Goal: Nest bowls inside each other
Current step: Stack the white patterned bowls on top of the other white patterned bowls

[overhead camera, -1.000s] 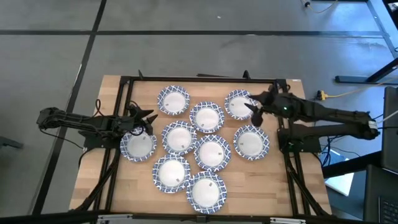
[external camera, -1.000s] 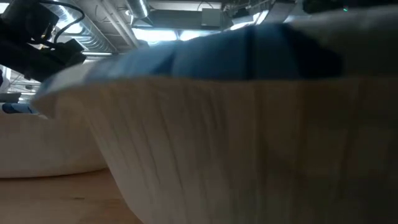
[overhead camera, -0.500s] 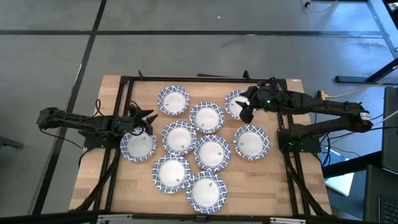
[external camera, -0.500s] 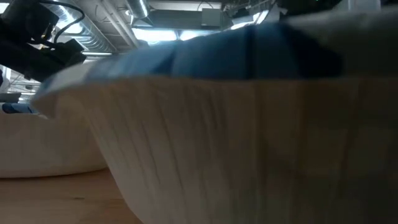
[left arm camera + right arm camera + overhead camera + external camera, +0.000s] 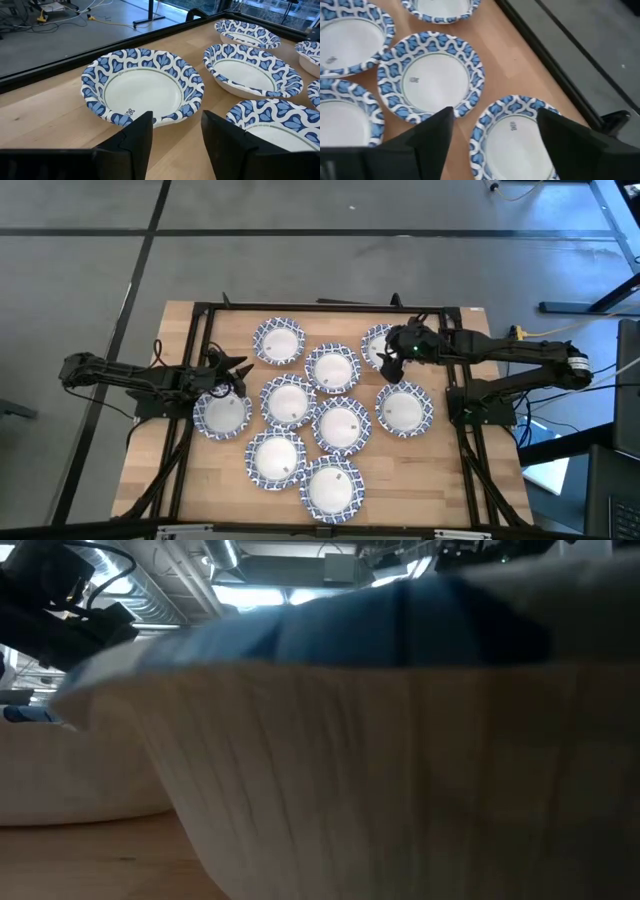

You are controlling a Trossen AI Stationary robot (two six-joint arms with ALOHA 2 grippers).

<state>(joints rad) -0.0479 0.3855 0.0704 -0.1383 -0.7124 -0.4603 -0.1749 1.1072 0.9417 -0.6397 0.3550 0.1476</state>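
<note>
— Nine bowls sit single on the table, none nested. Which arm is nearer?

— Right gripper, fingers spread and holding nothing, hangs over the bowl at 1 o'clock; its next neighbour lies toward 5 o'clock.

— And the left?

— Left gripper, parted and empty, waits at the 9 o'clock bowl, just beside its rim.

No readable text; small dark marks inside bowls too small to read.
</note>
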